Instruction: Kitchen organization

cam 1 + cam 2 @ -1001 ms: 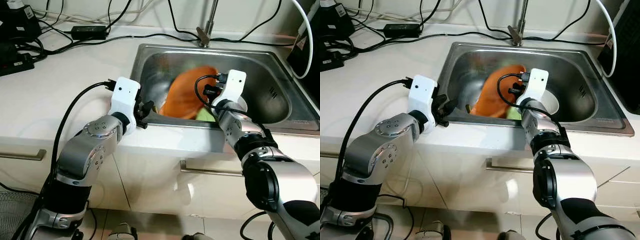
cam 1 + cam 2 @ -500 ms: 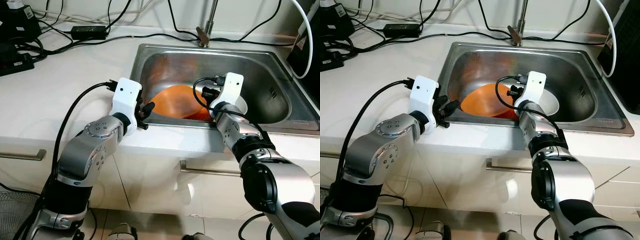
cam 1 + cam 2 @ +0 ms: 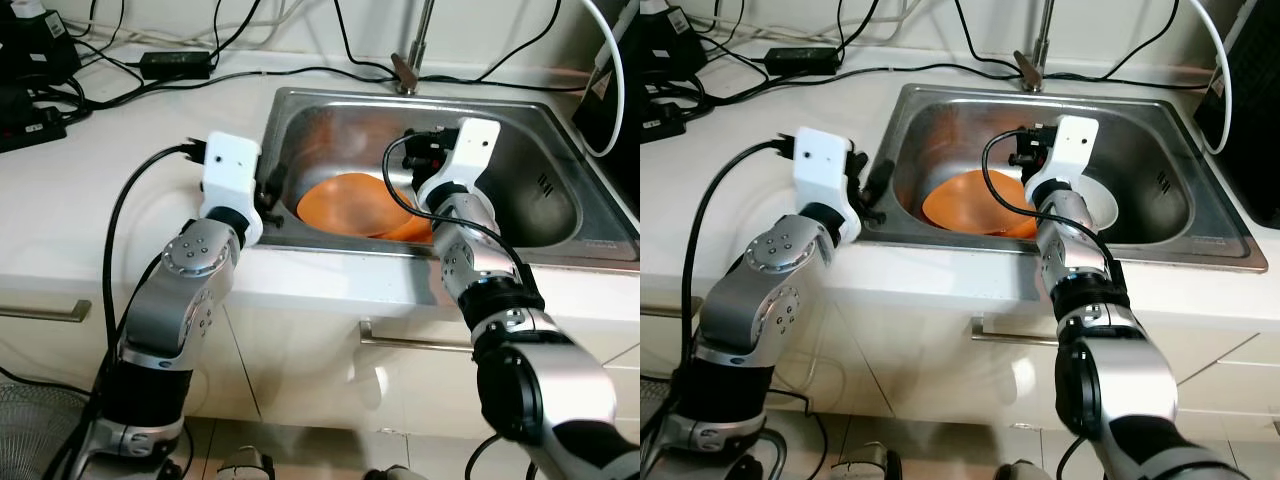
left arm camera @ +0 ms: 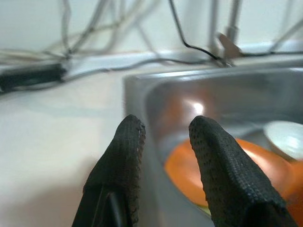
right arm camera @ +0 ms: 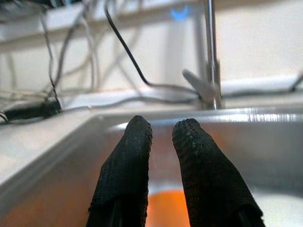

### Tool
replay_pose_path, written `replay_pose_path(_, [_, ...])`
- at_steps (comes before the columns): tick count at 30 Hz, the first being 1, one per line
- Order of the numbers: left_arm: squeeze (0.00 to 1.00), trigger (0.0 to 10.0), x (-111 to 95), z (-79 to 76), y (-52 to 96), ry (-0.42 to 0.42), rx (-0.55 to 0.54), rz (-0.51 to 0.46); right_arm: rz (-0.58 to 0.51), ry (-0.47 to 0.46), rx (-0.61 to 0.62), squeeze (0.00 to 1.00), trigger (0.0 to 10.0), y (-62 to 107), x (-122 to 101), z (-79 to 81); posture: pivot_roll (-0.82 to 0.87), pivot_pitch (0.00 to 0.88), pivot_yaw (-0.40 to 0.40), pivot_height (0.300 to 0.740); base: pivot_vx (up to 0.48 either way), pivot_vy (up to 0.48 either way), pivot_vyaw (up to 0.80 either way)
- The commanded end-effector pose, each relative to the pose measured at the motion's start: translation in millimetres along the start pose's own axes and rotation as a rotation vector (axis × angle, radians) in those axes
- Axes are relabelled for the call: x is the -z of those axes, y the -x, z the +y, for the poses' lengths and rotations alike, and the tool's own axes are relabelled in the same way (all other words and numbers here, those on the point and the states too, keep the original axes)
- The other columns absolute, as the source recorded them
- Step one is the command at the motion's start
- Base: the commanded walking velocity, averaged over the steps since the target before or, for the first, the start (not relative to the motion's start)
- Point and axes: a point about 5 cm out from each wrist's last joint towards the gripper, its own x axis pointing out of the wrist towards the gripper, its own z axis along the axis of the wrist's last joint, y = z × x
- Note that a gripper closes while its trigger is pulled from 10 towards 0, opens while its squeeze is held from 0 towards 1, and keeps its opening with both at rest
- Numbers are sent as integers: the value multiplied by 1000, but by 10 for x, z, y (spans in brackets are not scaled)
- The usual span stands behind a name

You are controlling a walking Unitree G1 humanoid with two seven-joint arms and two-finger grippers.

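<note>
Sorting dishes in the sink (image 3: 560,215); orange bowl (image 3: 350,200) lies inside beside a white bowl (image 3: 1095,205); left tool (image 4: 163,137) and right tool (image 5: 161,135) slightly spread, empty; next I'd grip a rim.

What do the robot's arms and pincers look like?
Both arms are shiny silver metal with round grey joints and black bands. Each wrist carries a white boxy block with a black cable looping out of it. The left pincer and the right pincer each have two long black fingers with a bumpy, dotted texture and rounded tips.
</note>
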Motion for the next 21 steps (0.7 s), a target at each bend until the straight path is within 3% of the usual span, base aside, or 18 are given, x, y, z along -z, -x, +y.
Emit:
replay_pose_path(1, [0, 10000, 7, 93, -11, 9, -68, -53, -53, 52, -27, 0, 10000, 91, 20, 49, 47, 55, -10, 718, 0, 0, 0])
replay_pose_path(10, [0, 10000, 112, 201, 56, -29, -182, -105, -83, 46, -3, 0, 10000, 339, 142, 32, 27, 46, -1, 718, 0, 0, 0])
replay_pose_path(17, [0, 10000, 141, 195, 70, -54, -190, -145, -104, 62, -12, 0, 10000, 292, 65, 57, 32, 45, -11, 718, 0, 0, 0])
replay_pose_path(21, [0, 10000, 140, 182, 71, -57, -198, -154, -106, 62, -12, 0, 10000, 277, 40, 69, 34, 51, -15, 718, 0, -373, 0])
